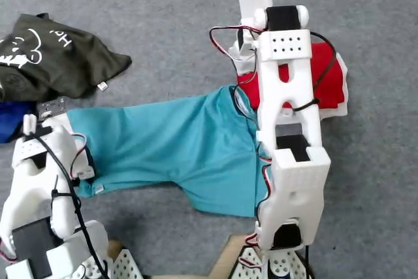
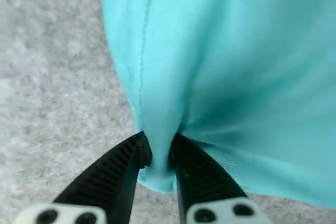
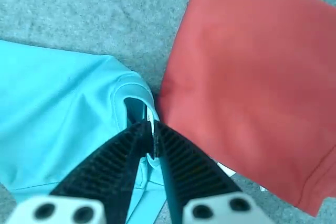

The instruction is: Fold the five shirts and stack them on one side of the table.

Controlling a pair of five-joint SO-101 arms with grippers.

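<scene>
Where the teal shirt (image 1: 176, 151) lies spread across the middle of the bench (image 1: 163, 17), both pairs of jaws are clamped on it. The left jaws pinch a bunched fold at its edge toward the bench's left side, and the right jaws are closed on its collar, just beside the red shirt (image 3: 247, 77). From above, the right arm (image 1: 290, 129) covers part of the collar and the red shirt's middle, and the left arm (image 1: 39, 174) hides the pinched edge, so neither grip can be made out there. The folded red shirt sits toward the right edge on white cloth (image 1: 345, 106), of which a thin rim shows. A crumpled dark green shirt (image 1: 59, 57) lies near the far left corner. A blue shirt (image 1: 10, 119) just beside it is cut off at the left edge.
</scene>
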